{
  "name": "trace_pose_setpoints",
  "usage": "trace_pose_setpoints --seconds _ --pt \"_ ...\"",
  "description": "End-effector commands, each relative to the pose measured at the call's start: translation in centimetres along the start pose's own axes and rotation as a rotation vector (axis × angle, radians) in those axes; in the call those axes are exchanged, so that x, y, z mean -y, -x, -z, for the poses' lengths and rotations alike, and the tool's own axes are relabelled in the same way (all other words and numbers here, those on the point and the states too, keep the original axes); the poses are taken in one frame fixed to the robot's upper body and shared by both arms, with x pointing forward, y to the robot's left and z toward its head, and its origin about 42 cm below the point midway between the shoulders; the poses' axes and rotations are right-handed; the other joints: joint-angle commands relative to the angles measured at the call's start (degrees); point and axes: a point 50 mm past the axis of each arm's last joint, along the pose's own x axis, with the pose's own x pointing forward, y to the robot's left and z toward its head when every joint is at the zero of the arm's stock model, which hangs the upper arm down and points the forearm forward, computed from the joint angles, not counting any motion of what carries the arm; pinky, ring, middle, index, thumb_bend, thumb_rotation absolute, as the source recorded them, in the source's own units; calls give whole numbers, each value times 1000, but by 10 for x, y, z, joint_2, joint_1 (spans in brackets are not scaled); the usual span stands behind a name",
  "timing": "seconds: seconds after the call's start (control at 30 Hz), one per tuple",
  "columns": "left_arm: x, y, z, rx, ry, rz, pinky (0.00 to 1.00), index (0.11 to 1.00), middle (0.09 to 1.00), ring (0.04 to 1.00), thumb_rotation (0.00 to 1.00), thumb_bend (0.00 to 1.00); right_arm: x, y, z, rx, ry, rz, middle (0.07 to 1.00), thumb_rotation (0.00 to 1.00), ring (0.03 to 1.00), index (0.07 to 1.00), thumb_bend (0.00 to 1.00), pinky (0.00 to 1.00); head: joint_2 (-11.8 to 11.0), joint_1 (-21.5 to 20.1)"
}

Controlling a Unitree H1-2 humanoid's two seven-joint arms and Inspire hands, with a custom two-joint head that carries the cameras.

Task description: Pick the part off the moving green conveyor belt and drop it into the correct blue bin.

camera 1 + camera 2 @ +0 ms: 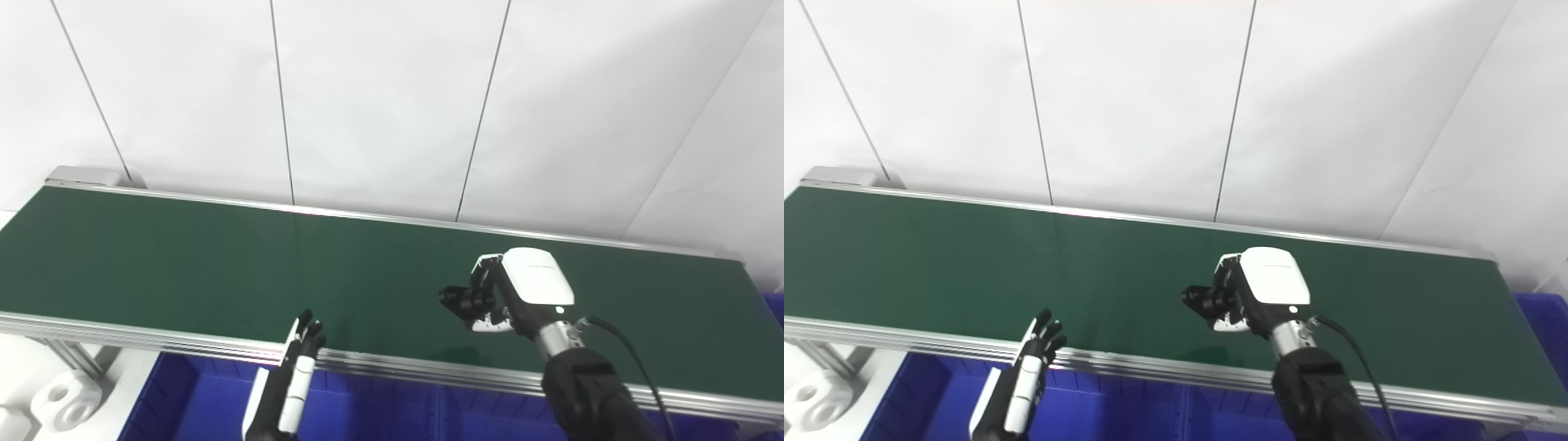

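White wall panels behind, and the long green belt [184, 257] runs left to right across the whole shot, with blue bins [380, 410] tucked under its near edge. Right hand [508, 297] hangs over the belt, right of centre, fingers curled around a small black part [465, 298] that pokes out to the left. It's dark and partly hidden by the fingers, so I can't make out its shape, but it looks clear of the belt. Left hand [300, 361] waits low at the near rail, fingers straight and apart, nothing in it.

What could go wrong: the hold looks like a fingertip pinch with most of the part sticking out, so swinging toward the bins could let it twist loose and fall back on the belt. Also, several bins sit side by side, so releasing early puts it in the wrong one.
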Motion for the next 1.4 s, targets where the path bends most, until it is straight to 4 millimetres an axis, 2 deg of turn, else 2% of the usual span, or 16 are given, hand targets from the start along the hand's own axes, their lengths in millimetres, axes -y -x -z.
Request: trace_pose_setpoints --seconds 0.0,0.2,0.33,0.4,0.57,0.9,1.1,1.2,1.23,1.27,1.3,1.33,1.37 --pt "-5 -4 -16 53 -2 24 1000 1000 961 938 1000 499 24 5 -1 62 51 42 471 0 240 487 523 181 8 -16" --pt "-22 -10 -29 66 29 57 1000 1000 971 960 1000 451 29 31 4 78 103 -103 470 1 216 484 523 158 36 -63" --pt "-29 -13 -35 78 19 53 1000 1000 979 948 999 412 26 49 8 61 144 -229 471 2 237 489 522 179 48 -84" --pt "-32 -15 -36 82 39 56 1000 1000 991 950 946 457 24 58 8 53 165 -271 469 0 208 485 524 155 53 -90" --pt "-36 -18 -37 55 53 68 1000 1000 1000 979 907 577 21 71 11 38 181 -341 469 0 184 491 524 137 68 -100" --pt "-36 -16 -44 26 76 68 1000 1000 1000 990 893 630 7 78 14 31 215 -464 469 0 208 486 523 153 83 -96" --pt "-36 -16 -46 23 85 70 1000 1000 1000 992 910 547 -2 77 18 26 300 -521 469 0 190 483 526 135 84 -94" --pt "-35 -16 -45 25 87 67 1000 1000 1000 973 902 552 -4 76 20 -29 339 -570 474 10 284 490 526 216 84 -91" --pt "-34 -16 -45 26 87 67 1000 1000 1000 962 904 553 -4 76 21 -43 340 -571 476 4 309 588 546 239 85 -89" --pt "-34 -16 -46 27 88 69 1000 1000 1000 956 904 554 -4 76 21 -55 332 -568 465 228 325 652 735 252 85 -87" --pt "-34 -16 -46 28 89 70 1000 1000 1000 953 903 550 -4 76 21 -65 323 -563 498 458 367 721 915 277 85 -87" --pt "-33 -17 -46 28 91 70 1000 1000 1000 952 903 550 -3 77 20 -76 317 -559 510 487 379 730 932 285 85 -87" --pt "-33 -17 -46 27 91 69 1000 1000 1000 953 899 558 -3 77 20 -84 315 -558 658 625 511 780 973 368 85 -87"
